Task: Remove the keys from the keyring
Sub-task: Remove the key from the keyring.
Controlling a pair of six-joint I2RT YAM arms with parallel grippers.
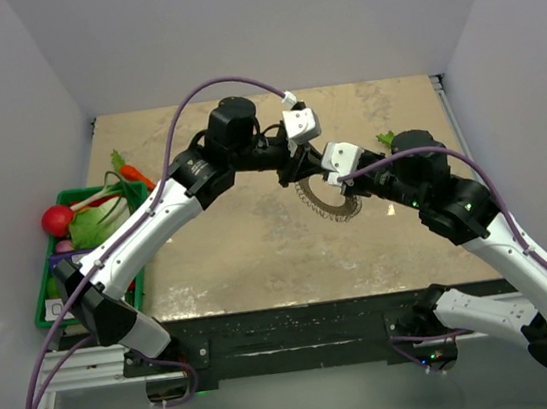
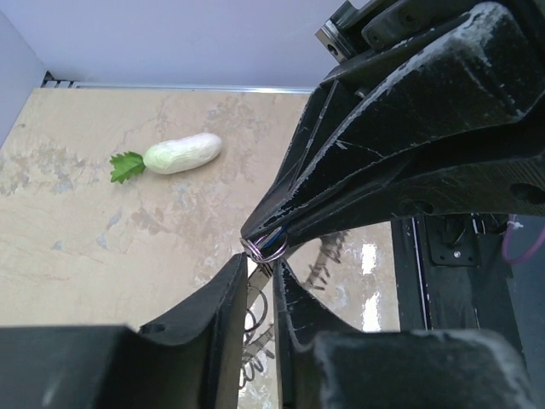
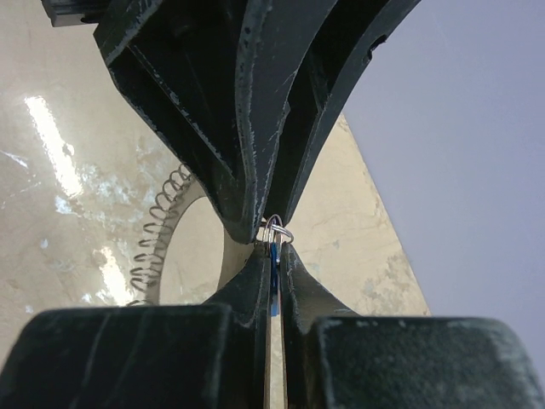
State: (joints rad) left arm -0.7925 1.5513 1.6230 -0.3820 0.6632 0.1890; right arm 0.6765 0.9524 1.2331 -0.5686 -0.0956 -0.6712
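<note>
Both grippers meet tip to tip above the middle of the table. My right gripper [image 3: 273, 249] is shut on the key [image 3: 272, 262], whose blue head shows as a thin edge between its fingers. A small silver split ring [image 3: 278, 228] sits just above those tips. My left gripper [image 2: 261, 269] comes from the opposite side, its fingers closed to a narrow slit on a flat silver piece [image 2: 259, 274] at that ring. The keyring [image 1: 332, 207], a grey coiled loop, hangs in the air below both grippers [image 1: 301, 168] [image 1: 335, 177].
A white radish with green leaves [image 2: 182, 153] lies on the table behind the right arm. A green basket [image 1: 40, 292] with vegetables stands at the table's left edge. White walls enclose the back and sides.
</note>
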